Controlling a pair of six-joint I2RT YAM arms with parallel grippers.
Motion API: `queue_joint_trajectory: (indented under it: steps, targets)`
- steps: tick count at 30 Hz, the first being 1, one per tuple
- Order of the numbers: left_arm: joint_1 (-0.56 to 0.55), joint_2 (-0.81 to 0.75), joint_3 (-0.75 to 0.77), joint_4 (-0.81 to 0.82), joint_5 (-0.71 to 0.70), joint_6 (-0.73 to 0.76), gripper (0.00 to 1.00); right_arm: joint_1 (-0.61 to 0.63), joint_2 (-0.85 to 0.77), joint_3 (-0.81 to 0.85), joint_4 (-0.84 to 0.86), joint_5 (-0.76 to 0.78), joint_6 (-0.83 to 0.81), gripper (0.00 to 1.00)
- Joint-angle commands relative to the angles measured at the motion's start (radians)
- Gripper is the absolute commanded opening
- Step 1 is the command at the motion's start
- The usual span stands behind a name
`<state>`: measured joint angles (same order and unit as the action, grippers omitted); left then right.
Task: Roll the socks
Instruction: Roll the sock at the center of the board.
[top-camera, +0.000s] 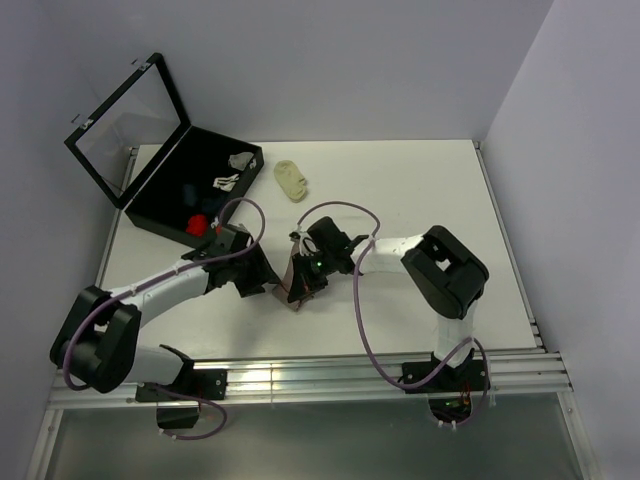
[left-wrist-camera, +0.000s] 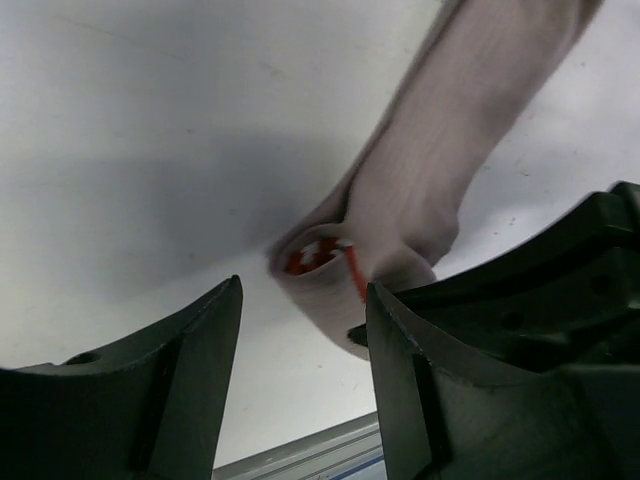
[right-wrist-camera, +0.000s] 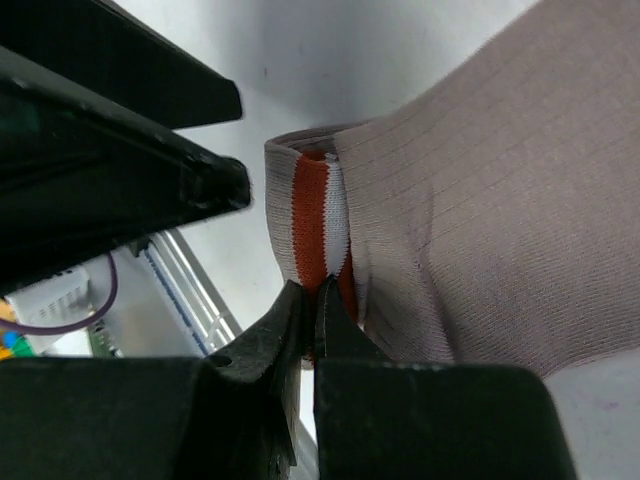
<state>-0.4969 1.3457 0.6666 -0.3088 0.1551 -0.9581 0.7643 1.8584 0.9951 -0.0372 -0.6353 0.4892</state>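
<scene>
R end effector (right-wrist-camera: 312, 300) pinches pink sock (right-wrist-camera: 480, 200) cuff; L end effector (left-wrist-camera: 303, 290) open.

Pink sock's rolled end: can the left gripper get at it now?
Probably yes: the left gripper stands open, the rolled end of the pink sock just ahead, nothing between; the right gripper pinches its cuff alongside.

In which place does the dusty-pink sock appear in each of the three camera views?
Top external: pink sock just below the centre.
Left wrist: pink sock upper right, reaching the centre.
Right wrist: pink sock fills the right half.
Shared landmark: white table under it.
</scene>
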Motion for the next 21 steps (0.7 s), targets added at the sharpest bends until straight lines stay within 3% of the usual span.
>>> queue_joint_trajectory:
  steps: [1,15,18,21]
  targets:
    - [-0.023,0.032,0.007,0.076,0.015,-0.036,0.57,-0.013,0.025,0.028,-0.001,-0.069,0.02,0.0]
    - [-0.061,0.162,0.044,0.056,-0.009,-0.025,0.38,-0.037,0.048,0.045,0.011,-0.052,0.038,0.0]
    - [-0.065,0.187,0.06,0.027,-0.026,-0.007,0.3,-0.036,0.015,0.036,0.013,-0.015,0.028,0.11]
    - [-0.065,0.208,0.076,0.008,-0.035,0.001,0.21,-0.033,-0.05,0.028,-0.01,0.055,-0.017,0.32]
